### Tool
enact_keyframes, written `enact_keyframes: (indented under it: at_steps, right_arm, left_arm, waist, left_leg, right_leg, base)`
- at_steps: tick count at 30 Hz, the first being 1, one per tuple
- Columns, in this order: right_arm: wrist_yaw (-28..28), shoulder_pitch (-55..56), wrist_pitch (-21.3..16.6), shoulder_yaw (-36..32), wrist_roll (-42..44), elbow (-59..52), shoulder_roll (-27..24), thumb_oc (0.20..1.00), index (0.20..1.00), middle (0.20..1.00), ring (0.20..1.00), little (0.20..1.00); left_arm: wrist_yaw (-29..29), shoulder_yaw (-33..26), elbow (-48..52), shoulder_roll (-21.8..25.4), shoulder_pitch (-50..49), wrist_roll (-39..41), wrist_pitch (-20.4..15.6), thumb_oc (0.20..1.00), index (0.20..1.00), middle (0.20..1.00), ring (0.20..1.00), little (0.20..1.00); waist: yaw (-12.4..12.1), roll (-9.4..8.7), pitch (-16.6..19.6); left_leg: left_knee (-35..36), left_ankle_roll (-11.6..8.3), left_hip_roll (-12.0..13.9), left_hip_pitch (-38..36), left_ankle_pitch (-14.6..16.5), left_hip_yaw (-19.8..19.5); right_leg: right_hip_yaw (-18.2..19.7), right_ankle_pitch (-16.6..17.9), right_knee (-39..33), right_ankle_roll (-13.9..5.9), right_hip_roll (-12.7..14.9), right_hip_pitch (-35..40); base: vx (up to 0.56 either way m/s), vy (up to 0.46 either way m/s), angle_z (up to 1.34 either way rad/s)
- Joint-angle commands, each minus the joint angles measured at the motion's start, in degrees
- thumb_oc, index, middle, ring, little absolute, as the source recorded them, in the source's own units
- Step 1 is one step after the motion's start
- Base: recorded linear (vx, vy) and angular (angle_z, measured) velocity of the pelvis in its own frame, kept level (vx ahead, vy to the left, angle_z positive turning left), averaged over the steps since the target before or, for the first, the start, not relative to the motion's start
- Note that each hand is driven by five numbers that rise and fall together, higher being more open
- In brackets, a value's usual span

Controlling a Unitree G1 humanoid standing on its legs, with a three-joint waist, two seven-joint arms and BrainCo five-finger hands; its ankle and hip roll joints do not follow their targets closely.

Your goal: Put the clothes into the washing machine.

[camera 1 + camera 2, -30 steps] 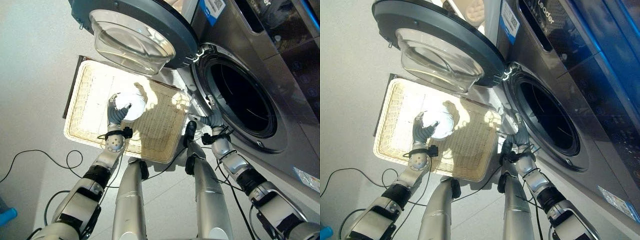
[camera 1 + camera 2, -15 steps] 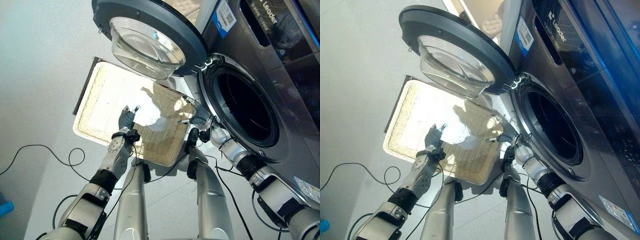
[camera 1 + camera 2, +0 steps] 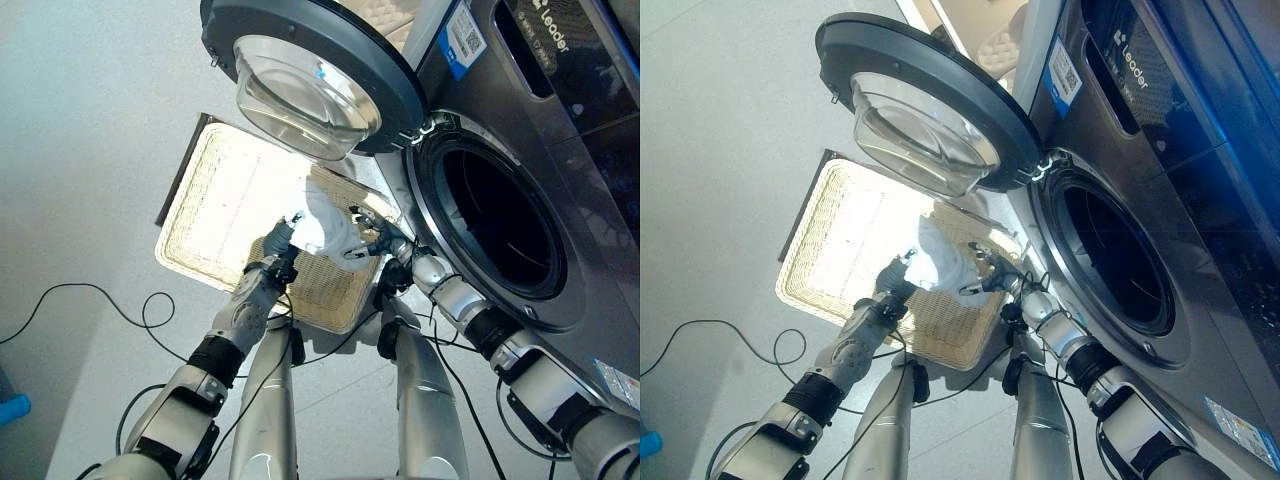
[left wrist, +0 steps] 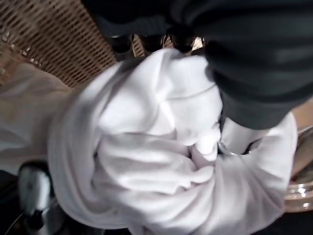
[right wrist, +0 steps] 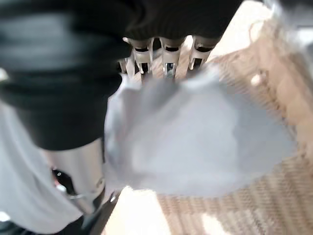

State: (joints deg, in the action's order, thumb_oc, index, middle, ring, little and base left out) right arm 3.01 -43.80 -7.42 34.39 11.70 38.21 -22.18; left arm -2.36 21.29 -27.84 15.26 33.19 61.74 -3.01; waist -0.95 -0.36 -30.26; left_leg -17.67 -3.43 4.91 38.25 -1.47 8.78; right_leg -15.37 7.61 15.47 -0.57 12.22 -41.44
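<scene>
Left eye view: left hand (image 3: 277, 250) clutches white cloth, right hand (image 3: 375, 238) open beside it, above wicker basket (image 3: 215, 200).

Hard sun on the basket, shade by the machine, blur up close.

Strong light falls on the wicker basket (image 3: 215, 215) just beyond the left hand (image 3: 277, 247), washing its far half almost white, while the open door (image 3: 310, 70) casts a shadow over the weave nearest the right hand (image 3: 375, 232). The white cloth (image 3: 325, 225) between the hands glares. The drum opening (image 3: 500, 220) past the right hand is black. The head views bend at their edges. Seen from the right wrist, the cloth and basket are smeared and soft.
</scene>
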Motion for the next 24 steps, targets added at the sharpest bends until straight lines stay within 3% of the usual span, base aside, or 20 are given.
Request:
enact_keyframes:
  at_steps: [1, 12, 18, 19, 20, 21, 24]
  right_arm:
    - [2.3, -3.0, -0.4, 0.8, 2.6, -0.8, -0.1, 1.0, 1.0, 1.0, 1.0, 1.0]
    - [2.8, -6.1, 1.0, 1.8, 0.6, 2.4, 2.7, 1.0, 1.0, 1.0, 1.0, 1.0]
    - [2.4, -7.0, 0.5, 1.8, 3.5, 5.8, 4.6, 1.0, 1.0, 1.0, 1.0, 1.0]
    - [2.3, -7.1, 0.1, 1.3, 5.2, 6.3, 4.9, 0.89, 0.89, 0.89, 0.89, 0.89]
    - [2.1, -7.2, -0.4, 0.9, 6.4, 6.6, 5.3, 0.473, 0.473, 0.473, 0.473, 0.473]
    - [2.1, -7.3, -0.7, 0.5, 7.6, 6.8, 5.6, 0.2, 0.2, 0.2, 0.2, 0.2]
    - [1.6, -7.6, -1.5, -0.2, 9.1, 6.9, 5.9, 0.2, 0.2, 0.2, 0.2, 0.2]
  left_arm:
    - [-2.9, 1.2, 7.2, -2.7, 2.3, 0.0, -0.8, 0.2, 0.2, 0.2, 0.2, 0.2]
    - [-3.3, 2.8, 7.5, -5.1, 3.6, 3.9, 2.0, 0.2, 0.2, 0.2, 0.2, 0.2]
    - [-4.6, 3.7, 7.9, -6.9, 3.6, 5.3, 3.3, 0.2, 0.2, 0.2, 0.2, 0.2]
    - [-4.6, 3.7, 8.0, -7.0, 3.8, 5.7, 3.7, 0.2, 0.2, 0.2, 0.2, 0.2]
    - [-4.4, 3.8, 8.0, -7.1, 3.9, 6.1, 4.0, 0.2, 0.2, 0.2, 0.2, 0.2]
    - [-4.3, 3.8, 8.0, -7.3, 4.0, 6.2, 4.1, 0.2, 0.2, 0.2, 0.2, 0.2]
    - [-4.2, 3.8, 8.0, -7.5, 4.2, 6.1, 4.5, 0.2, 0.2, 0.2, 0.2, 0.2]
  waist:
    - [-0.9, 3.56, 0.5]
    - [-1.3, 3.82, 0.5]
    - [-1.7, 4.2, 0.5]
    - [-1.8, 4.25, 0.5]
    - [-1.8, 4.29, 0.5]
    - [-1.8, 4.31, 0.5]
    - [-1.9, 4.33, 0.5]
  left_leg:
    - [0.4, -1.08, -2.9, 1.0, 1.2, 3.6]
    - [0.0, -0.9, -3.4, 1.4, 1.1, 3.2]
    - [-0.3, -0.6, -3.7, 1.6, 1.2, 2.9]
    - [-0.2, -0.61, -3.7, 1.6, 1.1, 2.9]
    - [-0.3, -0.62, -3.8, 1.6, 1.1, 2.9]
    - [-0.4, -0.62, -3.9, 1.7, 1.1, 2.8]
    - [-0.5, -0.63, -3.9, 1.7, 1.2, 2.8]
  right_leg:
    - [-1.7, -6.7, 5.9, -5.77, -0.3, 0.3]
    - [-1.7, -6.2, 5.7, -5.59, -0.2, 0.1]
    - [-1.8, -6.1, 6.2, -5.49, 0.0, -0.1]
    - [-1.9, -6.0, 6.1, -5.5, 0.0, -0.1]
    - [-1.8, -6.0, 6.1, -5.49, 0.0, -0.1]
    - [-1.8, -6.0, 6.2, -5.46, 0.0, -0.1]
    - [-1.8, -5.9, 6.3, -5.49, 0.0, -0.2]
  base:
    - [0.0, 0.0, 0.0]
    - [0.0, 0.0, 0.0]
    - [0.0, -0.012, 0.06]
    - [0.0, -0.017, 0.09]
    - [0.0, -0.012, 0.08]
    - [0.0, -0.008, 0.05]
    - [0.0, -0.002, 0.01]
